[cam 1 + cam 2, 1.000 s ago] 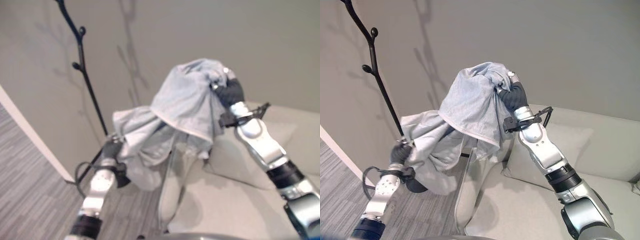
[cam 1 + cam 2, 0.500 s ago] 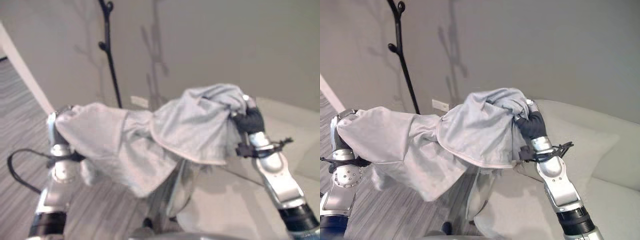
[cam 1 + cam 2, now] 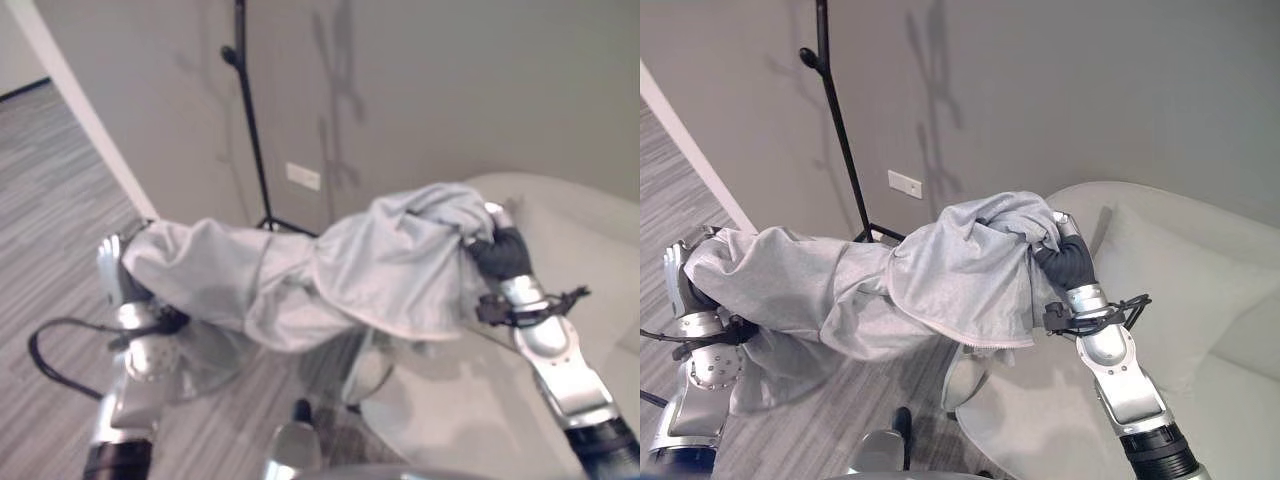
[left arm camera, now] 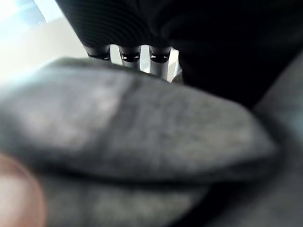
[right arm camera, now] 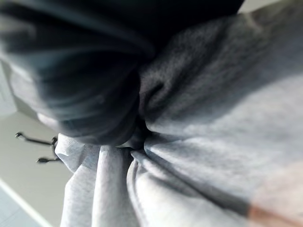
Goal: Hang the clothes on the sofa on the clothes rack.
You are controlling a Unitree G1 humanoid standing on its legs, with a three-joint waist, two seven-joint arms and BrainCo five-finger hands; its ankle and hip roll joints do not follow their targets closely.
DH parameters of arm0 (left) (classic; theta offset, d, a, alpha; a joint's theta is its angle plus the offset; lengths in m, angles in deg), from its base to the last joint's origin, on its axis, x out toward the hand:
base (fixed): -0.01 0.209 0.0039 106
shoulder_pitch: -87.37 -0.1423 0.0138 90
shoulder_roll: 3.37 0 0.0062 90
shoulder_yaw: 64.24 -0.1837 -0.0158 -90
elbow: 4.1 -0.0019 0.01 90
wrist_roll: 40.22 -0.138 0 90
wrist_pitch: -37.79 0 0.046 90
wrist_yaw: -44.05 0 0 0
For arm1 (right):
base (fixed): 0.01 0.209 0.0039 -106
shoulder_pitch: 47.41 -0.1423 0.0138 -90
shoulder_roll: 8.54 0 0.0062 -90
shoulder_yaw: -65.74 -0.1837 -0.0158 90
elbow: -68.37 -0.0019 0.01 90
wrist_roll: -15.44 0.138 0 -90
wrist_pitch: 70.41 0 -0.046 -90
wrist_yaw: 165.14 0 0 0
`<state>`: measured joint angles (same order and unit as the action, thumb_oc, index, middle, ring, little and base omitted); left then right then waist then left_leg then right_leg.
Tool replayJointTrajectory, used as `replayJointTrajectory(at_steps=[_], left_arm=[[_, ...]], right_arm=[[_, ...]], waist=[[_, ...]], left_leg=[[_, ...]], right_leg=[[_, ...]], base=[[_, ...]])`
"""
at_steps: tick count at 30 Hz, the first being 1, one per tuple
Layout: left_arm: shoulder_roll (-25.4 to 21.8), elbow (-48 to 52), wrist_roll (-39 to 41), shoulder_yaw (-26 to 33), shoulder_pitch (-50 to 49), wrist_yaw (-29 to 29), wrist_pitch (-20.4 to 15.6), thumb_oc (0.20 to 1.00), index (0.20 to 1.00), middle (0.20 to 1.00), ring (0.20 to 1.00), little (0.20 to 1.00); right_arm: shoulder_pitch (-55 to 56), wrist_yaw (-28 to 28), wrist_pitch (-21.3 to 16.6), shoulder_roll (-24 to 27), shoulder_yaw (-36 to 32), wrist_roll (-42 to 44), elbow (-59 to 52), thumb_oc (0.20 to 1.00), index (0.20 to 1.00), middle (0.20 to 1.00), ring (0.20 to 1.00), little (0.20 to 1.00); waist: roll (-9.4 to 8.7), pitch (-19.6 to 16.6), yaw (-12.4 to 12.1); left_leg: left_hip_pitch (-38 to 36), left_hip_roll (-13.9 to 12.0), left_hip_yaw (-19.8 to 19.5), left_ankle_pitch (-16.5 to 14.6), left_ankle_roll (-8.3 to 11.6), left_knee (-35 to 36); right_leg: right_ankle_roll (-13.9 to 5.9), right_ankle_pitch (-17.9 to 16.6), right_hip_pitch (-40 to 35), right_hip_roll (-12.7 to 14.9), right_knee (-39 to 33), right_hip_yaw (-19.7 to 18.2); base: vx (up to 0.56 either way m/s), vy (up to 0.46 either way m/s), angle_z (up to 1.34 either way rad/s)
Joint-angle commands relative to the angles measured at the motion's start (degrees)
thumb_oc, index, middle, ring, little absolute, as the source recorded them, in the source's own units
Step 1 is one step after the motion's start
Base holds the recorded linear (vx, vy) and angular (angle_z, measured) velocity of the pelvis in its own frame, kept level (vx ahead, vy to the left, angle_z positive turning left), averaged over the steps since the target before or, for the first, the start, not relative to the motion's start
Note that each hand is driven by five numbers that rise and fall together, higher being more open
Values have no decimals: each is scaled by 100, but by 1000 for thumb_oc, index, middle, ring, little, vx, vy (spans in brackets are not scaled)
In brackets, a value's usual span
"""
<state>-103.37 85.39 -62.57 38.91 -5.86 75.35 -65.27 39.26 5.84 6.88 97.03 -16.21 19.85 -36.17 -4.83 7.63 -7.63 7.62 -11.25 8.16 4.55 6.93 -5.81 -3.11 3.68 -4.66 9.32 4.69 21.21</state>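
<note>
garment (image 3: 890, 280) between both hands

I see the garment (image 3: 910, 285) as soft matt grey cloth with a fine knitted grain; in the right wrist view its surface looks a little fuzzy. The clothes rack (image 3: 840, 140) looks like thin black metal, smooth and slightly shiny. The sofa (image 3: 1200, 300) has a pale matt fabric cover, smooth to the eye. The floor (image 3: 60, 190) looks like grey striped carpet, rough and dull. The wall (image 3: 1090, 90) is plain matt paint.
</note>
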Motion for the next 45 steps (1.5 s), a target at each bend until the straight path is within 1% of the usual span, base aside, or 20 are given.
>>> replayJointTrajectory(at_steps=[1,6,9,10,11,12,14,16,18,20,22,23,26,30,33,36,37,39,41,45], left_arm=[[-301,255,264,-113,142,140,-268,200,200,200,200,200],[-359,58,208,-631,511,200,-186,200,200,200,200,200],[-294,107,214,-772,484,99,-243,200,200,200,200,200],[-304,54,211,-943,590,136,-287,200,200,200,200,200],[-536,40,176,-1084,770,151,-279,200,200,200,200,200],[-551,32,174,-1090,780,158,-279,200,200,200,200,200],[-643,52,131,-1079,880,347,-205,200,200,200,200,200],[-680,58,10,-1054,900,422,-175,200,200,200,200,200],[-744,61,-205,-1008,934,524,-142,200,200,200,200,200],[-717,-27,-245,-965,1065,615,-71,200,200,200,200,200],[-743,-106,-329,-896,1222,659,16,200,200,200,200,200],[-761,-132,-352,-865,1287,671,48,200,200,200,200,200],[-651,-259,-461,-919,1490,756,94,200,200,200,200,200],[-465,-299,-681,-1152,1494,611,63,200,200,200,200,200],[-302,-226,-623,-1259,1474,422,-14,200,200,200,200,200],[-399,-364,-582,-1540,1646,380,-65,200,200,200,200,200],[-402,-376,-582,-1547,1665,385,-68,200,200,200,200,200],[-398,-395,-589,-1597,1745,378,-60,200,200,200,200,200],[-486,-439,-689,-1616,1838,482,-2,200,200,200,200,200],[-911,-219,-1302,-1518,2193,598,183,200,200,200,200,200]], right_arm=[[-195,-241,-237,106,-252,-30,-269,200,200,200,200,200],[-69,-624,-134,117,-433,-235,-164,200,200,200,200,200],[247,-645,-59,18,-561,-370,-220,200,200,200,200,200],[432,-714,8,-125,-642,-530,-241,200,200,200,200,200],[531,-902,152,-372,-697,-939,-67,200,200,200,200,200],[523,-912,150,-391,-692,-952,-60,200,200,200,200,200],[368,-1157,274,-545,-635,-1240,72,200,200,200,200,200],[301,-1212,279,-578,-588,-1327,129,200,200,200,200,200],[288,-1238,259,-596,-595,-1364,110,200,200,200,200,200],[365,-1195,209,-514,-650,-1380,91,200,200,200,200,200],[323,-1222,161,-404,-721,-1375,110,200,200,200,200,200],[291,-1234,172,-374,-746,-1399,141,200,200,200,200,200],[211,-1303,129,-329,-762,-1398,209,200,200,200,200,200],[463,-1262,97,-334,-838,-1377,240,200,200,200,200,200],[532,-1273,72,-290,-961,-1360,331,200,200,200,200,200],[363,-1485,84,-112,-1125,-1452,334,200,200,200,200,200],[349,-1496,82,-115,-1125,-1458,346,200,200,200,200,200],[319,-1726,164,-88,-1298,-1598,317,200,200,200,200,200],[204,-2031,216,-67,-1473,-1820,244,200,200,200,200,200],[-33,-2174,292,108,-1595,-2240,141,200,200,200,200,200]], waist=[[25,-306,131],[261,-354,285],[386,-469,330],[346,-494,359],[249,-490,399],[197,-498,384],[257,-480,480],[268,-475,484],[303,-476,600],[369,-441,781],[442,-342,823],[436,-348,869],[368,-222,1021],[205,-317,1087],[187,-420,1110],[71,-256,983],[85,-255,982],[32,-255,975],[67,-335,916],[265,-556,814]], left_leg=[[-300,-736,14,617,80,645],[15,-1313,338,1061,440,998],[43,-1258,437,764,501,669],[343,-896,289,303,388,-69],[314,-409,310,-130,6,-209],[319,-360,344,-139,-22,-208],[30,141,387,-494,-396,-13],[-106,300,504,-563,-507,75],[-434,581,516,-621,-675,354],[-734,800,487,-646,-776,576],[-965,876,602,-597,-795,719],[-1122,941,463,-715,-764,778],[-1452,1083,430,-756,-768,940],[-1605,1186,355,-1114,-722,734],[-1479,1005,497,-1358,-505,-311],[-266,556,412,-433,-123,-2708],[-216,528,396,-454,-115,-2779],[143,314,542,-570,-202,-2655],[189,344,582,-755,-338,-1686],[-114,620,249,-268,-342,476]], right_leg=[[-318,26,-20,174,-269,-301],[-537,128,-285,501,-219,-233],[-634,124,-568,738,-248,-144],[-730,-174,-679,1149,-170,-68],[-697,-846,-426,1590,415,-173],[-723,-841,-379,1654,456,-209],[-740,-1565,-7,2022,1319,-234],[-768,-1586,124,2113,1567,-149],[-700,-1436,315,1902,1899,-224],[-479,-773,687,1195,2034,-442],[-269,-382,933,652,1779,-252],[-338,-241,1049,433,1629,-350],[-364,-556,1440,-80,847,-352],[-288,-553,1026,-214,187,-353],[-191,-471,632,-317,-68,-369],[151,-313,165,-410,-289,-465],[162,-313,177,-433,-293,-459],[129,-230,0,-369,-349,-498],[5,-165,-52,-321,-393,-609],[-178,-32,-257,-358,-416,-782]], base=[[120,438,24],[178,405,31],[235,403,42],[409,731,15],[393,747,11],[266,588,15],[177,486,32],[221,470,26],[282,453,-15],[229,302,-1],[198,161,0],[152,84,-9],[218,53,-6],[280,-28,43],[241,-82,40],[186,-113,31],[191,-60,33],[205,54,-13],[302,182,-33],[290,173,-28]])
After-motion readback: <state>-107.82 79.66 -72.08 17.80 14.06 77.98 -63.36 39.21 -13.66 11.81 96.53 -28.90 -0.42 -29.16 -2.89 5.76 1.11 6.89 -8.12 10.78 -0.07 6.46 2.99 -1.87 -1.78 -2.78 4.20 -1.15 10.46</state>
